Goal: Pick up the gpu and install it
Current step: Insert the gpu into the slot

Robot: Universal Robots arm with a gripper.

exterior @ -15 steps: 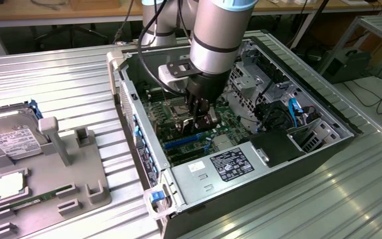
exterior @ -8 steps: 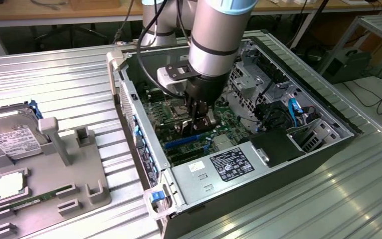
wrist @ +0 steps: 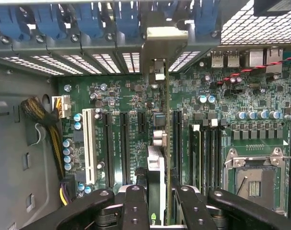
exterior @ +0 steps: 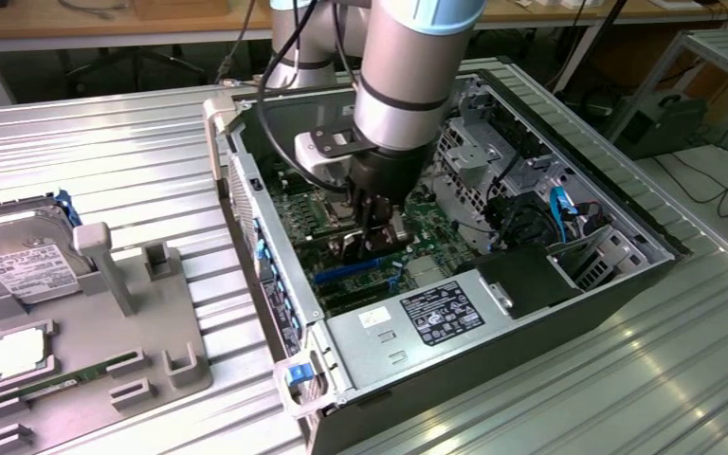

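Ext. view, left to right:

1. Grey holder [exterior: 111,341] on tabletop [exterior: 111,142]. Carries HDD [exterior: 20,268] and RAM stick [exterior: 67,382].
2. Open case [exterior: 244,190], lying on its side, mobo [exterior: 300,213] exposed.
3. Gripper [exterior: 377,237] inside the case, pointing down, clamped on gpu [exterior: 367,251]. Wrist view: gpu [wrist: 158,163] sits edge-on between the fingers [wrist: 135,201], low over the black slots [wrist: 123,148], bracket end [wrist: 167,33] at the rear wall [wrist: 107,62]. Seated or not: can't tell.
4. PSU [exterior: 440,318] along the case's near side, drive cage [exterior: 484,152] on the right.

Risks (est.):
- Card off the slot line, so edge contacts jam on the mobo.
- Bracket snags on the rear wall.
- Card tilts in the grip if pushed off-centre.
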